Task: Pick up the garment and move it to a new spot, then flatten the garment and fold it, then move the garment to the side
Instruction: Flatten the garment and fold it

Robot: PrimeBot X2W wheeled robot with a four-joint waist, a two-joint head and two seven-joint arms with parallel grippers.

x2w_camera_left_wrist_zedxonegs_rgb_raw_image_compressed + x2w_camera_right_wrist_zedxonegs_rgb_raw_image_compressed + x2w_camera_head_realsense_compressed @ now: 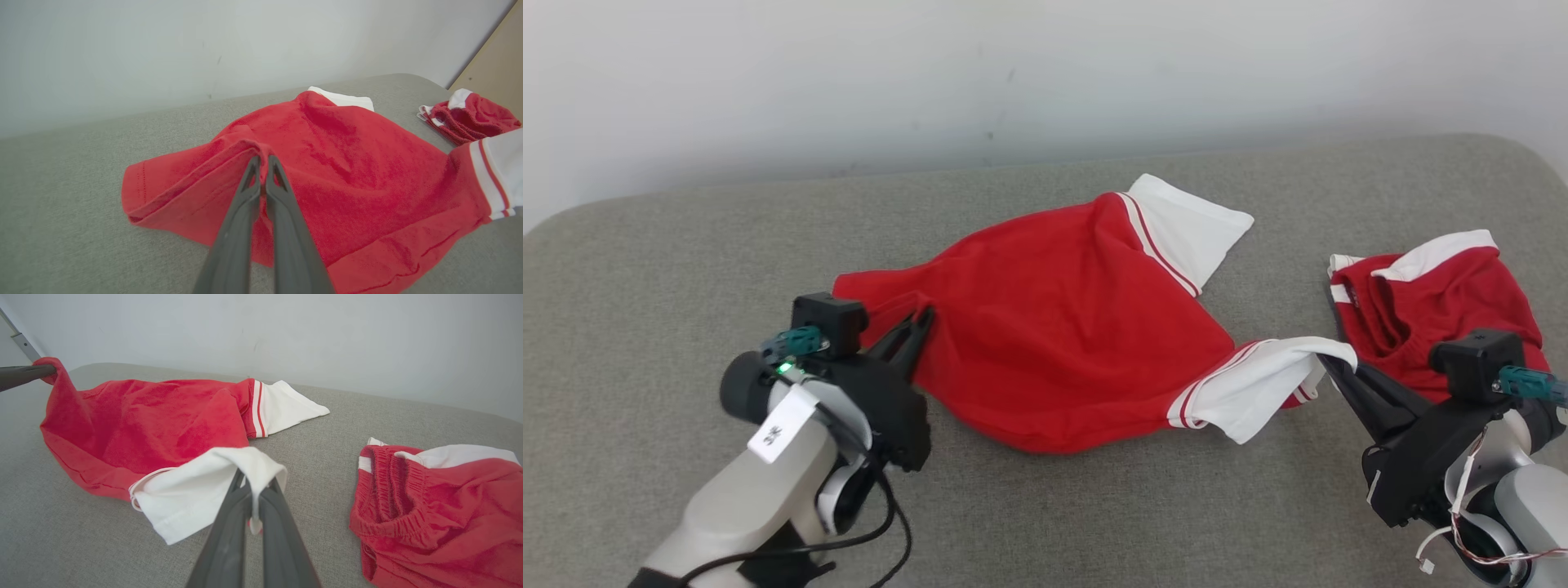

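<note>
Two tight pinches on the garment (1062, 327): left pincer (921, 318) on red cloth, right pincer (1327, 359) on white sleeve (1258, 392), tips half-hidden.

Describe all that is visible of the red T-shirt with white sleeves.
The red soft-knit T-shirt with white sleeves lies crumpled on the grey fabric cushion. Each sleeve carries a thin red stripe near its seam. The left gripper is shut on a raised red fold near the hem; the right gripper is shut on the near white sleeve, whose edge is held up. The far white sleeve rests flat on the cushion.
</note>
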